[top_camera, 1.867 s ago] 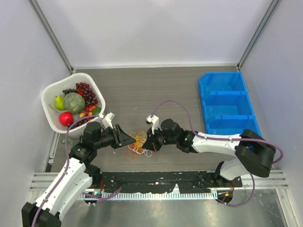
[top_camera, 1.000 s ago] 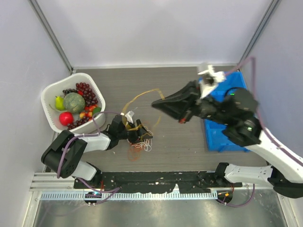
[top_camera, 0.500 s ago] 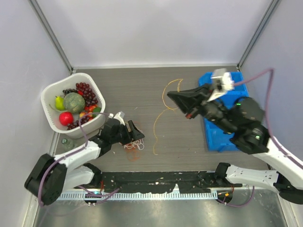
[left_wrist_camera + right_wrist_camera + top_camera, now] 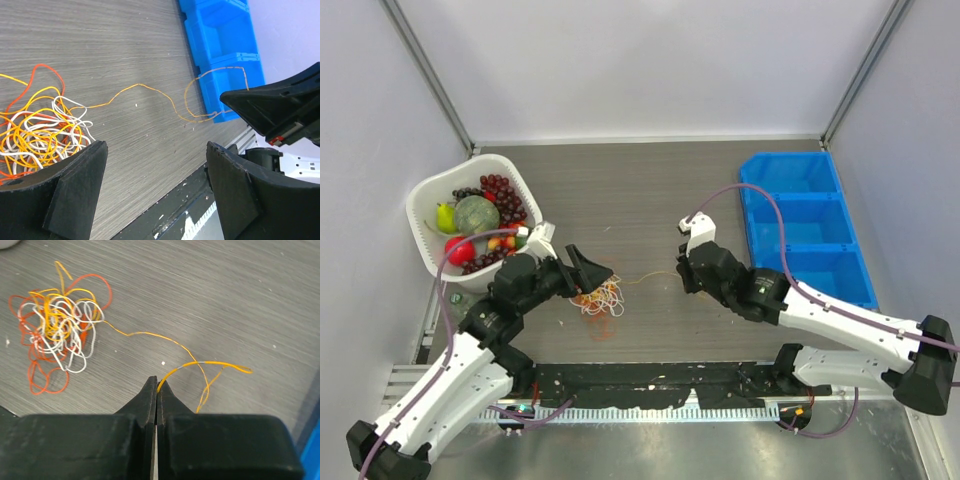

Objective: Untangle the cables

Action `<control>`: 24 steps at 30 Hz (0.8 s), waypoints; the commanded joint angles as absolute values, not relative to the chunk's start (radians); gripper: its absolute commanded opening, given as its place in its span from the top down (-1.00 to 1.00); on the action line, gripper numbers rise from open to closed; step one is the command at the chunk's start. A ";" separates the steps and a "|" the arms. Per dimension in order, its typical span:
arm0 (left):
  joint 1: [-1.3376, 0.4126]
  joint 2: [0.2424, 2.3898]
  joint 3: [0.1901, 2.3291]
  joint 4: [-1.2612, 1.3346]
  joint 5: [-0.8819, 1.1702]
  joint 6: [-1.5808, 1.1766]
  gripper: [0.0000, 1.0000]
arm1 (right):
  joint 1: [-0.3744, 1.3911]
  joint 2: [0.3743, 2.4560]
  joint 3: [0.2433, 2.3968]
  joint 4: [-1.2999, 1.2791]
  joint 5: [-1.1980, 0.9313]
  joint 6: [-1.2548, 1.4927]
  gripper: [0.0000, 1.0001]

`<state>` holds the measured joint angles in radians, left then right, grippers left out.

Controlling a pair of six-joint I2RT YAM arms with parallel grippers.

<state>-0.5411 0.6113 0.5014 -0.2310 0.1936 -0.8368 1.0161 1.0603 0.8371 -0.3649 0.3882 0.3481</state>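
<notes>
The cables [image 4: 602,298], a loose knot of orange, yellow, red and white cords, lay on the table [image 4: 650,190] near its front edge and left of centre. One orange strand [image 4: 645,281] ran out of the knot to the right, its long axis roughly left to right across the boards. It ended in a small loop at the right gripper [image 4: 682,276], which was clamped on its end. The right wrist view showed the strand [image 4: 150,336] curving from the knot [image 4: 57,332] to the pressed-together tips [image 4: 157,385].

The left gripper [image 4: 590,275] hung just beside the knot, on its left and far side. Its fingers [image 4: 75,190] were spread wide with nothing between them. From that wrist camera one finger hid the knot's near edge [image 4: 42,135]; whether it touched the cords could not be told.

A white fruit basket [image 4: 420,205] of grapes, a melon, an apple and a pear stood at the table's left, behind the left arm. A blue bin [image 4: 745,185] with three compartments sat along the right edge, well apart from the knot.

The table was dark grey wood grain, enclosed by pale walls [image 4: 640,60] with metal posts at the corners.
</notes>
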 commanded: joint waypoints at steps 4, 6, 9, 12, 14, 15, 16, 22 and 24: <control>-0.538 0.610 0.528 -0.275 0.187 -0.801 -0.68 | 1.014 0.843 0.919 -0.566 0.621 0.439 0.99; -0.537 0.632 0.514 -0.229 0.207 -0.821 -0.68 | 1.014 0.793 0.933 -0.560 0.626 0.423 0.99; -0.538 0.675 0.505 -0.175 0.261 -0.838 -0.71 | 1.015 0.791 0.956 -0.568 0.640 0.414 0.99; -0.537 0.707 0.505 -0.156 0.290 -0.850 -0.72 | 1.014 0.824 0.916 -0.505 0.595 0.416 0.99; -0.538 0.706 0.499 -0.153 0.298 -0.862 -0.72 | 1.014 0.891 0.888 -0.463 0.534 0.448 0.98; -0.538 0.698 0.491 -0.152 0.299 -0.868 -0.72 | 1.014 0.949 0.876 -0.442 0.493 0.456 0.98; -0.537 0.689 0.489 -0.150 0.301 -0.874 -0.73 | 1.014 0.974 0.874 -0.442 0.486 0.475 0.98; -0.537 0.623 0.492 -0.216 0.272 -0.861 -0.74 | 1.014 0.968 0.963 -0.640 0.770 0.476 0.99; -0.538 0.626 0.471 -0.189 0.262 -0.861 -0.73 | 1.014 0.895 0.999 -0.643 0.750 0.424 0.99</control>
